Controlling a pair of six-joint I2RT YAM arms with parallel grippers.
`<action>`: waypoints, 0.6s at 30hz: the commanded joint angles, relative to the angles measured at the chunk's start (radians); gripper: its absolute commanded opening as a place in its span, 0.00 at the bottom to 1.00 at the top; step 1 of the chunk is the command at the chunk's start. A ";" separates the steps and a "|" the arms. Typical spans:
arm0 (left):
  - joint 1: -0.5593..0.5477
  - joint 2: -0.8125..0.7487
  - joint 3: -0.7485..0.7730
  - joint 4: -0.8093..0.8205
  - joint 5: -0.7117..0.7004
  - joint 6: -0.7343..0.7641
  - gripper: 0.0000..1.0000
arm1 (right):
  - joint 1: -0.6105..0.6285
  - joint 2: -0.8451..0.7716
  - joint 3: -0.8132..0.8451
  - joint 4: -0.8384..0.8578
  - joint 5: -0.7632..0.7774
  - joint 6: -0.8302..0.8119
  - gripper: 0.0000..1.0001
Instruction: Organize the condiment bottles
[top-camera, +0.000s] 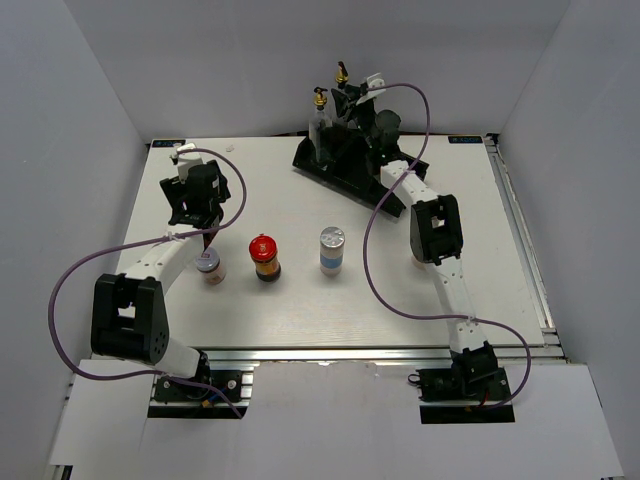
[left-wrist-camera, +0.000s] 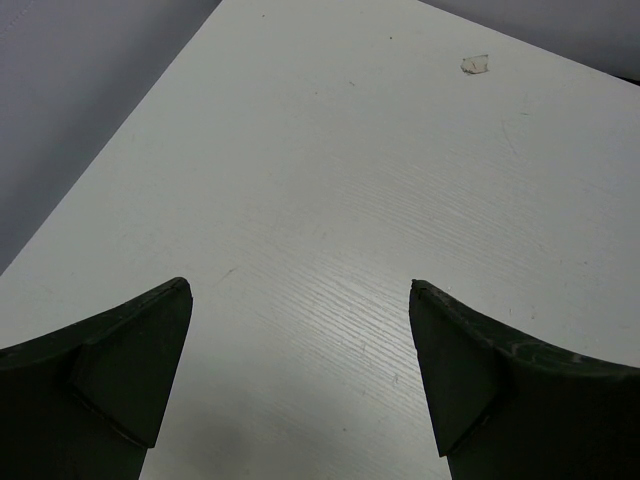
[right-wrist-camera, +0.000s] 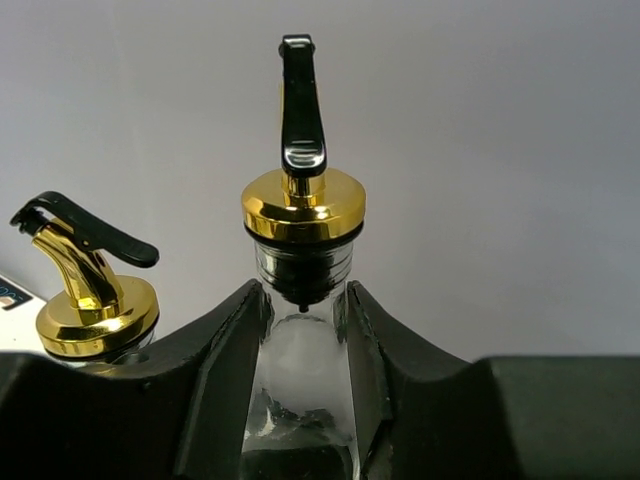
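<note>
My right gripper (top-camera: 350, 102) (right-wrist-camera: 303, 300) is opening around the neck of a tall clear glass bottle (top-camera: 343, 82) (right-wrist-camera: 303, 340) with a gold pourer top, at the far end of the long black tray (top-camera: 335, 168). The second glass bottle (top-camera: 320, 112) (right-wrist-camera: 95, 300) stands just left of it. The bottle at my right gripper rests in the tray. On the table in front stand a pale silver-lidded jar (top-camera: 209, 266), a red-capped dark jar (top-camera: 265, 257) and a blue-labelled jar (top-camera: 331, 250). My left gripper (top-camera: 196, 205) (left-wrist-camera: 300, 295) is open and empty over bare table, behind the pale jar. The pinkish jar is mostly hidden behind my right arm.
White walls enclose the table on the left, back and right. A small scrap of tape (left-wrist-camera: 475, 63) lies on the table near the back left. My right arm (top-camera: 435, 230) stretches across the right half of the table.
</note>
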 joint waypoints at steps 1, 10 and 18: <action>0.004 -0.035 0.034 -0.014 -0.014 0.003 0.98 | 0.004 -0.041 0.009 0.167 0.019 -0.016 0.44; 0.006 -0.038 0.026 -0.011 -0.023 -0.011 0.98 | 0.005 -0.021 -0.026 0.169 0.015 0.004 0.43; 0.007 -0.051 0.023 -0.015 -0.028 -0.011 0.98 | 0.005 -0.051 -0.067 0.173 0.010 0.010 0.59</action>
